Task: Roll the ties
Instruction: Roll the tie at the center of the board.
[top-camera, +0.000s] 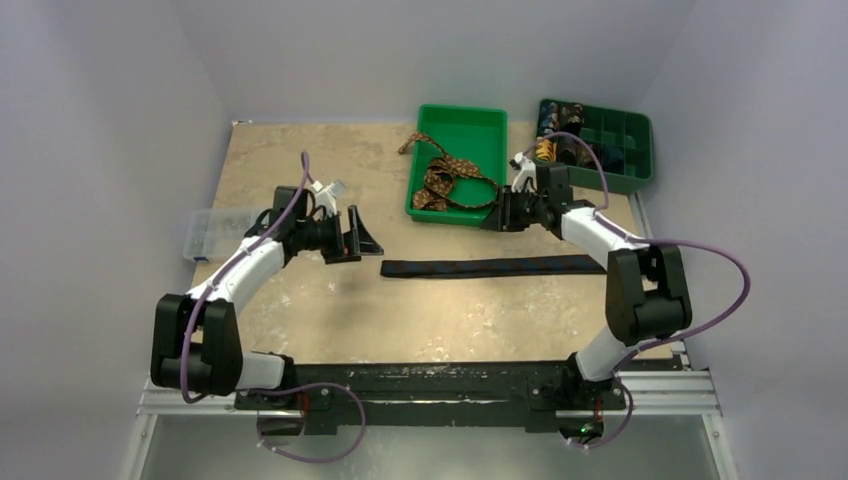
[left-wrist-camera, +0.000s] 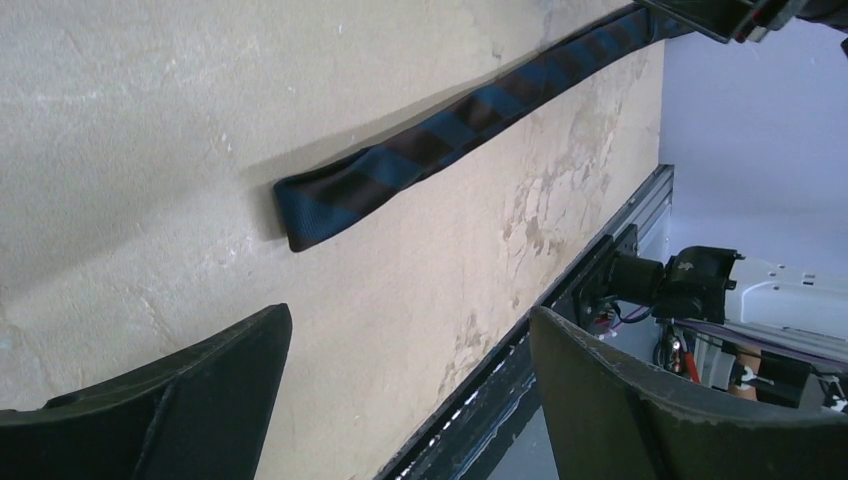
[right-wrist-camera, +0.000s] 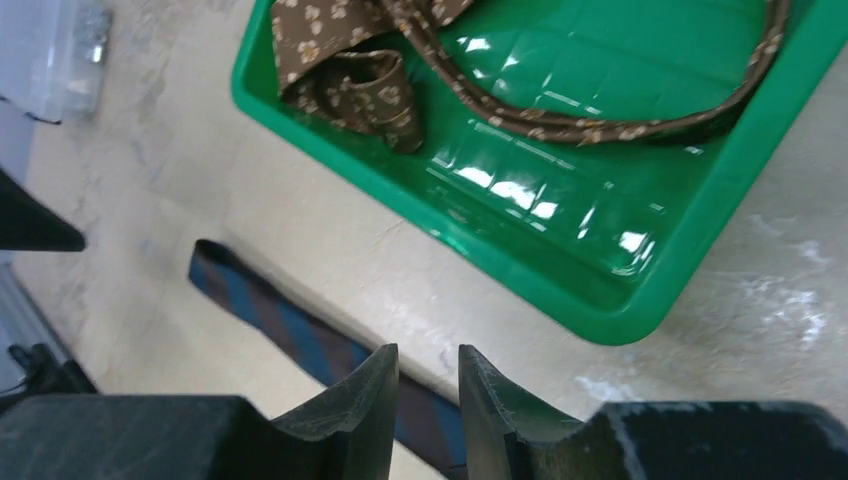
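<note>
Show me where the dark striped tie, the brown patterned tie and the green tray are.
dark striped tie (top-camera: 490, 267), top external view, middle of its flat length on the table
brown patterned tie (top-camera: 436, 190), top external view, bunched part inside the tray
green tray (top-camera: 474, 132), top external view, bare floor of the tray

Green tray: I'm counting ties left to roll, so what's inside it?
One brown tie with a tan pattern lies loosely heaped in the green tray, one end trailing over the left rim. The tray floor beneath the heap is covered, so anything under it cannot be seen.
</note>
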